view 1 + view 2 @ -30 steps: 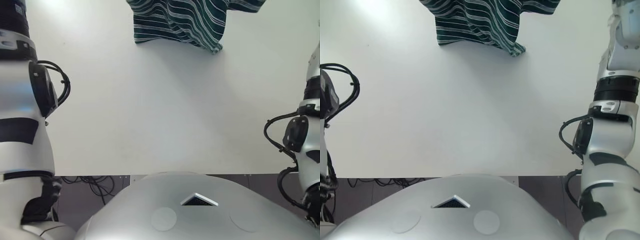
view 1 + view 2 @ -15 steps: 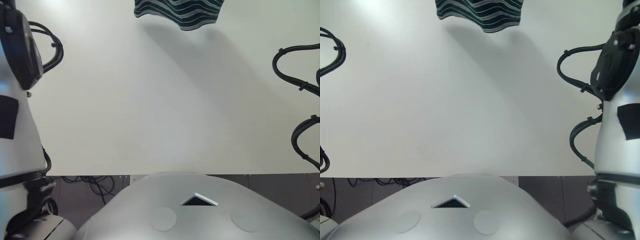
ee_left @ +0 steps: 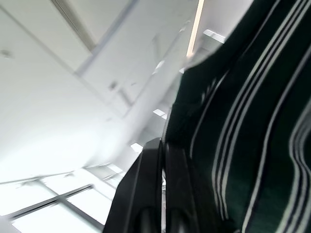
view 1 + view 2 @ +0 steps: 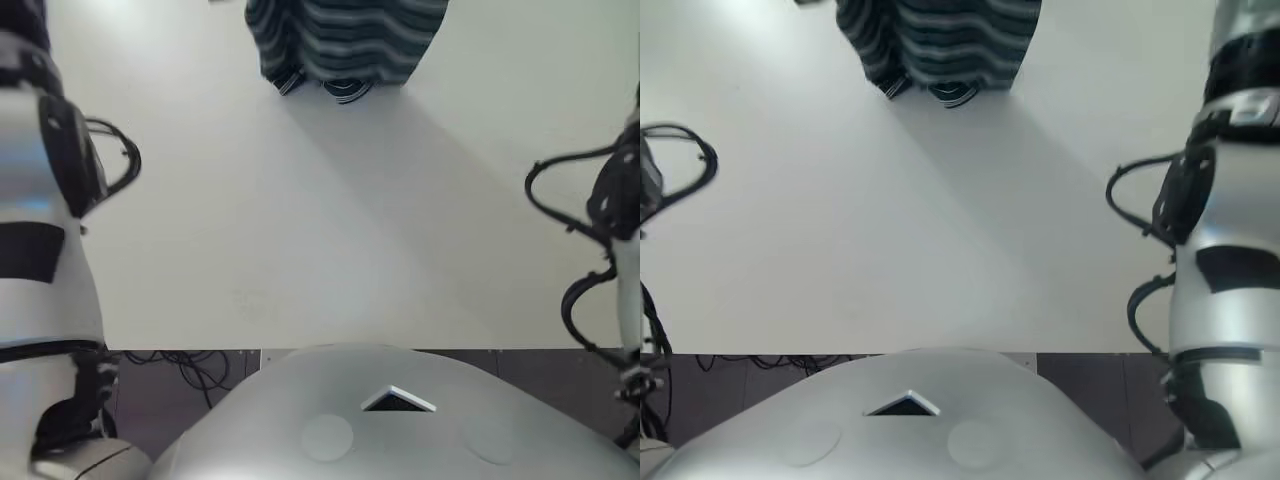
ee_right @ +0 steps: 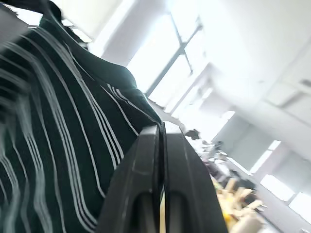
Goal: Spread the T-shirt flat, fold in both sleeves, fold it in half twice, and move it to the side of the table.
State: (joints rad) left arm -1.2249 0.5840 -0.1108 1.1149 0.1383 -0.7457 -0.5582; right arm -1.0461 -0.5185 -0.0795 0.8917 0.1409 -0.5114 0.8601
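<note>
- Got the T-shirt (image 4: 345, 45) hanging over the far part of the surface (image 4: 300, 250), held spread out between the two tools. Lowest folds touching down on the surface there.
- Looks motion-blurred, so probably mid-swing. Can't tell which way it faces or where the sleeves sit.
- Versus half a second ago: was lifted clear of the surface, hem free. Now lowered, with the hem on the surface and bunched.
- Versus a second ago: hung with one lower corner dipping toward the right side of the surface.
- Reads as a lift-and-drop shake to open the cloth. Not flat yet, so judging this as the first step. Sleeves, both half-folds and the move to the side of the surface all pending.
- Left tool (image 3: 163, 150): fingers pressed together, striped cloth right against the tips. Judging it clamped on the T-shirt, high above the surface.
- Right tool (image 5: 160, 141): same picture, fingers closed narrow with cloth at the tips, also up high above the surface.
- Next probably needs the tools drawn apart and pulled toward the near edge of the surface while lowering, so the cloth lays out instead of piling.
- Risk: bunched hem tucking under itself on the surface and leaving a crease to fix before the sleeve folds.
</note>
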